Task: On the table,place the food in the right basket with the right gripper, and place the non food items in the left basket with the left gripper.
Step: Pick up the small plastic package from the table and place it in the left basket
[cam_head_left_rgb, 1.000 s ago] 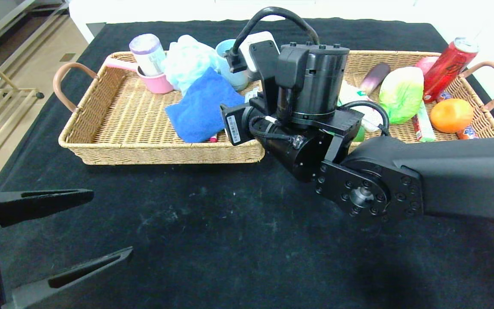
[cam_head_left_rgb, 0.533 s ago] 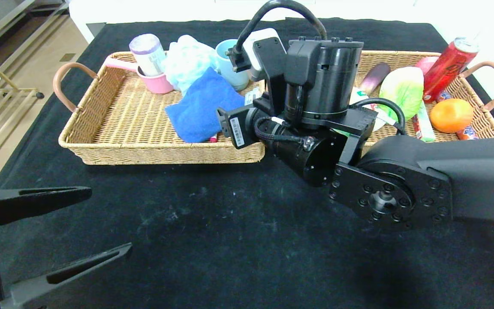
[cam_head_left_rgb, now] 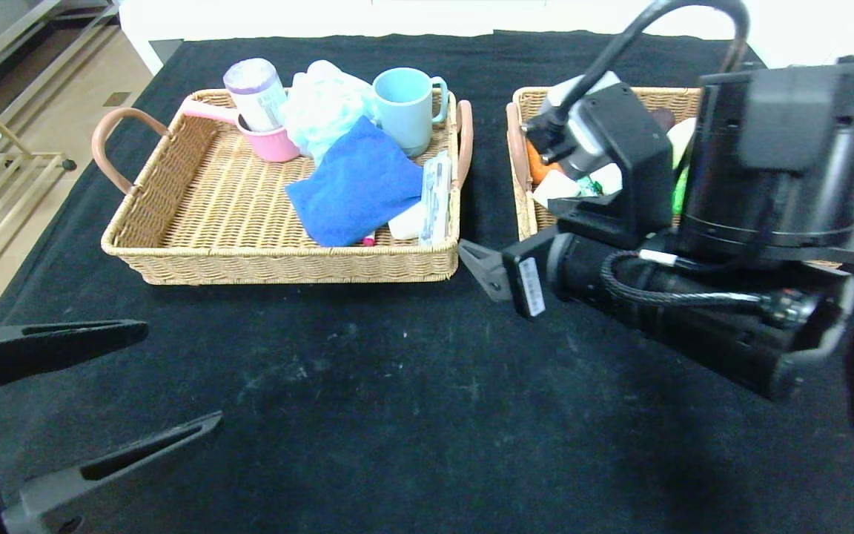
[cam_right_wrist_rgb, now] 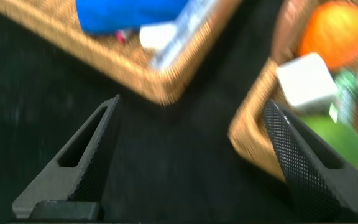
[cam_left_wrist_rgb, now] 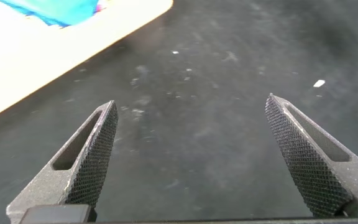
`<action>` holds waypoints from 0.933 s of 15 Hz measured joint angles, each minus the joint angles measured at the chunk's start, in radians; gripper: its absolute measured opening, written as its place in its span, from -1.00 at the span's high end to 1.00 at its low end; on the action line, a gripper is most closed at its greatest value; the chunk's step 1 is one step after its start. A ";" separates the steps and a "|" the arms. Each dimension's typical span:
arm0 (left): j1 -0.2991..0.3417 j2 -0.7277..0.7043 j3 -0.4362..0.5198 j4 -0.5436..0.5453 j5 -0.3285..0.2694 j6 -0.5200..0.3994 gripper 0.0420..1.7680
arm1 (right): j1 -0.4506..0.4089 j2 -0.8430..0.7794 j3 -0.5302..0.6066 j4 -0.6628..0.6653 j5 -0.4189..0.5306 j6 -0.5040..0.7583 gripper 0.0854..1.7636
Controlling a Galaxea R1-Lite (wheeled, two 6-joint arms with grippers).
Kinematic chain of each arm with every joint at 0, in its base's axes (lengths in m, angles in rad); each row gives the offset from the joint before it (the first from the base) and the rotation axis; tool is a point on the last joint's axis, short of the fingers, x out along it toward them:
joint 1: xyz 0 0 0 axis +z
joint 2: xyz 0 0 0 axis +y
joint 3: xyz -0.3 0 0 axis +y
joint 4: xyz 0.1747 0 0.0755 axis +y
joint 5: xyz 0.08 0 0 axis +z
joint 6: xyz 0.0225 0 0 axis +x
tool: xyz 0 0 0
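Non-task items, all grouped at far end of one wicker tray: light blue mug (cam_head_left_rgb: 405, 109), upright; pink cup (cam_head_left_rgb: 270, 141) holding a pale purple roll (cam_head_left_rgb: 254, 92); pale blue fluffy sponge (cam_head_left_rgb: 321, 104) between them.

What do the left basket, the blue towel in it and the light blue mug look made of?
Left basket: woven wicker, tan and matte, with visible weave rows.
Blue towel: soft fabric, folded and matte.
Light blue mug: smooth with a slight sheen, probably ceramic or plastic; cannot tell which.

Left gripper (cam_left_wrist_rgb: 191, 155) is spread wide over the black table (cam_left_wrist_rgb: 216, 74) — nothing between the fingers. Basket edge (cam_left_wrist_rgb: 42, 62) with a blue towel (cam_left_wrist_rgb: 58, 9) sits nearby.
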 joint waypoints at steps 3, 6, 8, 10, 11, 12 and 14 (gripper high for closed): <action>0.000 0.001 -0.014 -0.001 0.079 0.002 -0.94 | -0.054 -0.201 0.174 0.079 0.075 0.002 -0.88; 0.040 0.007 -0.017 -0.002 0.088 0.001 -0.94 | -0.245 -0.369 0.294 0.146 0.235 0.020 -0.90; 0.071 0.009 -0.017 -0.002 0.093 -0.003 -0.94 | -0.393 -0.477 0.346 0.245 0.374 0.027 -0.91; 0.100 0.005 -0.017 -0.001 0.096 -0.002 -0.94 | -0.488 -0.596 0.374 0.367 0.465 0.031 -0.91; 0.112 0.000 -0.016 -0.001 0.097 0.000 -0.94 | -0.515 -0.647 0.381 0.409 0.484 0.034 -0.92; 0.132 -0.012 -0.012 0.001 0.099 0.001 -0.94 | -0.534 -0.704 0.385 0.454 0.495 0.036 -0.92; 0.181 -0.053 -0.001 0.012 0.092 0.004 -0.94 | -0.557 -0.805 0.390 0.560 0.487 0.034 -0.92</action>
